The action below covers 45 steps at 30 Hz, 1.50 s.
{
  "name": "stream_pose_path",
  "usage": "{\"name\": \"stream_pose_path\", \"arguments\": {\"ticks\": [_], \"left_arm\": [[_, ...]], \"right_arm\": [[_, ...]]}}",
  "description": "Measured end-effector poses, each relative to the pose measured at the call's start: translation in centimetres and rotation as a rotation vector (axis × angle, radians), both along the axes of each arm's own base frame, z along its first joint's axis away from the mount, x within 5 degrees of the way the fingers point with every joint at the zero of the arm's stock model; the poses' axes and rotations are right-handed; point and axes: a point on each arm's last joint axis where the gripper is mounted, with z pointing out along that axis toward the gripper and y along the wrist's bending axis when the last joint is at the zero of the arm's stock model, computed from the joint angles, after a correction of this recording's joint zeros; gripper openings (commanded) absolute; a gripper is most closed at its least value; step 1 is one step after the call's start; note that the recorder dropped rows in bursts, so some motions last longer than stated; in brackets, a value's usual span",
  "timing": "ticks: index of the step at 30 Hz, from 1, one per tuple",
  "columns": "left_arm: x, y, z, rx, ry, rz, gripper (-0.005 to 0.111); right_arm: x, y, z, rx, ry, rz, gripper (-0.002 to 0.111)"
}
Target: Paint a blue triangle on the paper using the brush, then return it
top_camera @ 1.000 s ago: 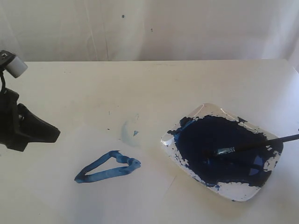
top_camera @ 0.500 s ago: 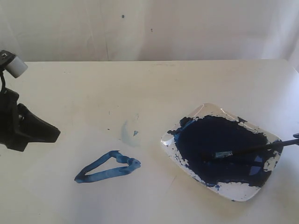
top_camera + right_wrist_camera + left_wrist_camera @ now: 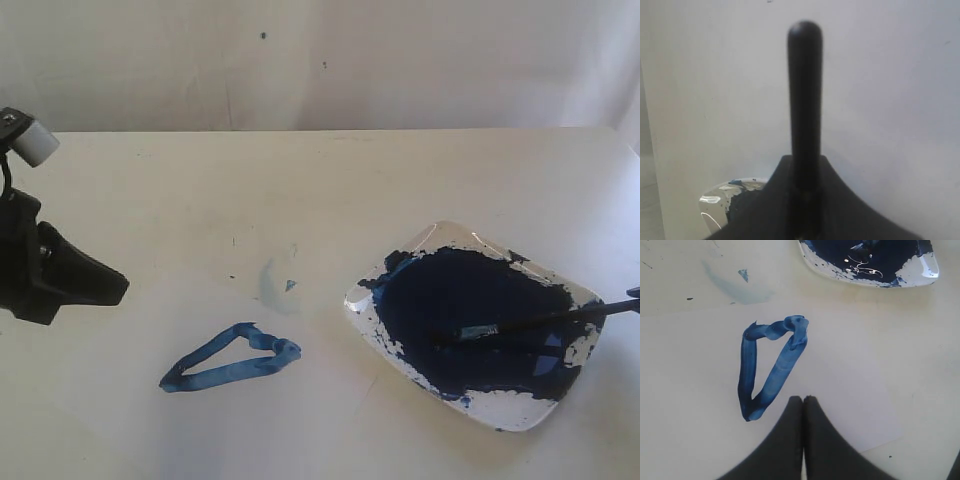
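Brush (image 3: 545,317) tip lower now | handle crosses tray (image 3: 520,415) R rim

Overall light: bright, even and diffuse; the exterior view is pale and washed out, the table (image 3: 330,180) almost white
Shadows: soft and faint, a thin one along the near edge of the tray (image 3: 515,418)
Glare: white highlights on the tray rim and on the wet paint (image 3: 865,262)
Focus: left gripper (image 3: 803,400) a soft-edged black shape; brush (image 3: 805,90) and right gripper (image 3: 805,165) blurred, close to the lens
Grain: mild noise, little fine detail
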Motion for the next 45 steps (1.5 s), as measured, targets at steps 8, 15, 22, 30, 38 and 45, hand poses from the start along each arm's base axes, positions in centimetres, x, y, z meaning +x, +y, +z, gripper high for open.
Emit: {"name": "stream_pose_path", "arguments": {"ticks": [8, 15, 22, 30, 38, 45], "left_arm": [[0.0, 0.0, 0.0, 0.0, 0.0, 0.0, 0.0], [0.0, 0.0, 0.0, 0.0, 0.0, 0.0, 0.0], [0.0, 0.0, 0.0, 0.0, 0.0, 0.0, 0.0], [0.0, -0.1, 0.1, -0.014, 0.002, 0.005, 0.0], [0.1, -0.2, 0.2, -0.035, 0.003, 0.012, 0.0], [0.1, -0.2, 0.2, -0.038, 0.004, 0.013, 0.0]], "right_arm": [[0.0, 0.0, -0.1, -0.043, -0.009, 0.042, 0.033], [0.0, 0.0, -0.2, -0.067, -0.016, 0.066, 0.052], [-0.4, 0.4, 0.6, -0.121, -0.05, 0.193, 0.054], [-3.4, 1.8, 5.5, -0.25, -0.163, 0.344, 0.014], [-8.3, 5.4, 12.2, -0.379, -0.53, 0.623, 0.0], [-14.2, 9.0, 16.8, -0.515, -0.883, 0.915, 0.0]]}}
